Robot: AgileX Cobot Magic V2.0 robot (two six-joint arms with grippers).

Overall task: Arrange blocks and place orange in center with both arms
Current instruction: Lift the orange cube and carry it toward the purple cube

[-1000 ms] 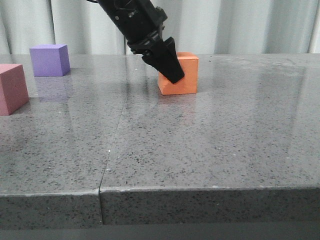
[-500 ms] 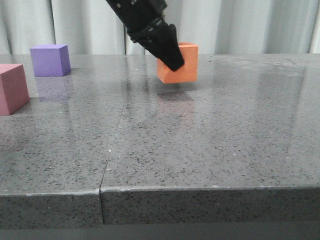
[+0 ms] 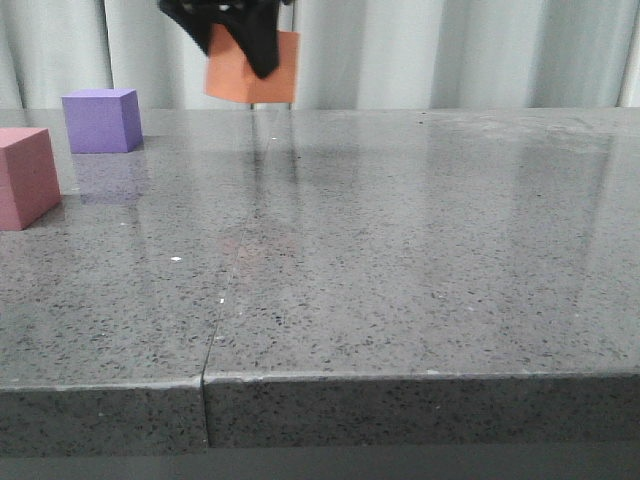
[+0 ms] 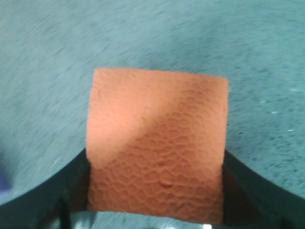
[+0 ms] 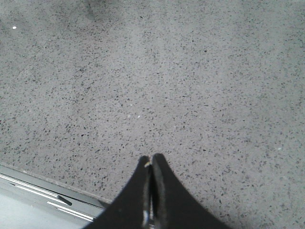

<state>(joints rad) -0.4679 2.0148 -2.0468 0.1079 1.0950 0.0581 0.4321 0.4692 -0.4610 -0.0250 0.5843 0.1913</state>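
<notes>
My left gripper (image 3: 245,45) is shut on the orange cube (image 3: 255,72) and holds it high above the table at the top of the front view. In the left wrist view the orange cube (image 4: 157,143) fills the space between the black fingers (image 4: 62,186), and a small dent shows on its face. The purple cube (image 3: 99,120) stands at the far left. The pink-red cube (image 3: 25,177) stands at the left edge, nearer than the purple one. My right gripper (image 5: 151,162) is shut and empty above bare table; it does not show in the front view.
The grey speckled table (image 3: 400,250) has a seam (image 3: 225,290) running from front to back. Its front edge (image 3: 400,378) is near the camera. The right wrist view shows the table's edge and a metal rail (image 5: 43,191). White curtains hang behind.
My left gripper has lifted the orange cube off the table and carried it up and to the left. The purple and pink-red cubes have not moved.
</notes>
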